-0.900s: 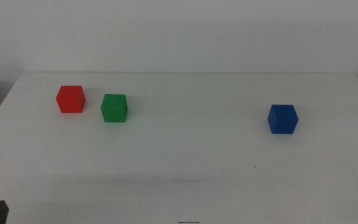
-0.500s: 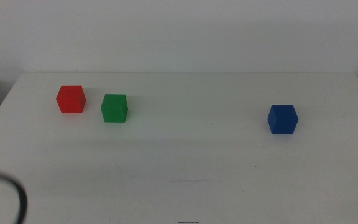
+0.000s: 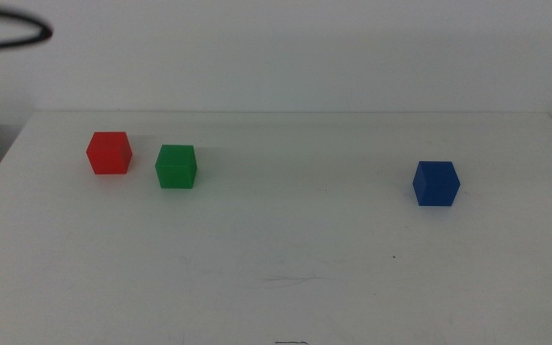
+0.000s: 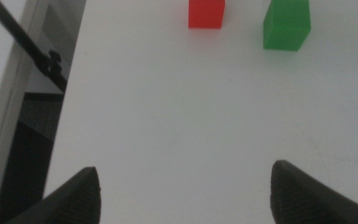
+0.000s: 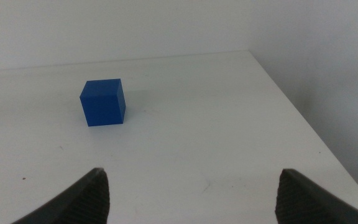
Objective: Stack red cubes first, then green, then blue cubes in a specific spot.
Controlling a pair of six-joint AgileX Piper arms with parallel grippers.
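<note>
Left hand (image 4: 184, 190): jaws spread wide, holding nothing, poised above the plain white matte desk (image 4: 185, 118) near its left edge, facing the small solid bright-red cube (image 4: 206, 13) and, just beside it, the small solid green cube (image 4: 286, 24). Right hand (image 5: 191, 194): likewise wide open and empty, facing the small solid deep-blue cube (image 5: 103, 102), which stands well apart from the other two, toward the desk's right side.

Assessment: no stacking begun; the step in hand appears to be the approach to the red cube. The next move calls for descent squarely over it.

Only part of the left arm shows in the middle view; the stacking spot is unmarked.
</note>
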